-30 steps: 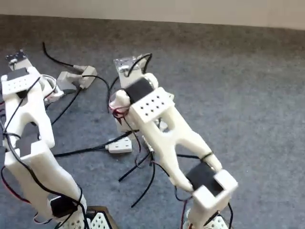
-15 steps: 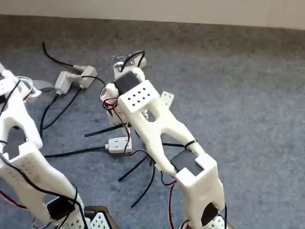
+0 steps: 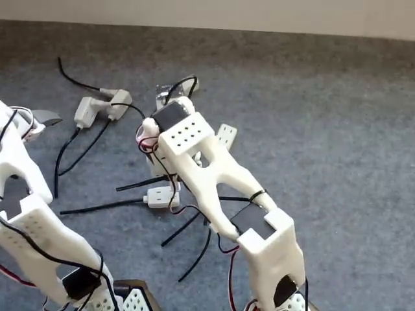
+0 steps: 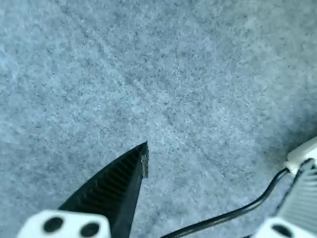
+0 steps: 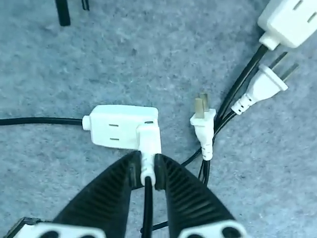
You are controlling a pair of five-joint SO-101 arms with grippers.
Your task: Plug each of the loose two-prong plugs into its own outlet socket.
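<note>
The right tool (image 5: 146, 166) is clenched on the neck of a white plug (image 5: 147, 141) that is still above the end of a socket (image 5: 119, 128), lying around the middle of the desk (image 3: 337, 129). The left tool (image 4: 223, 173) hangs released over bare surface toward the left edge. Just beside that socket, a loose plug (image 5: 203, 121) and a second loose plug (image 5: 265, 82) lie with prongs bare near a second socket (image 5: 290, 20) with open slots. The joined pair (image 3: 100, 107) toward the far-left corner seems mated, so I judge the task less than halfway, with three plugs left.
</note>
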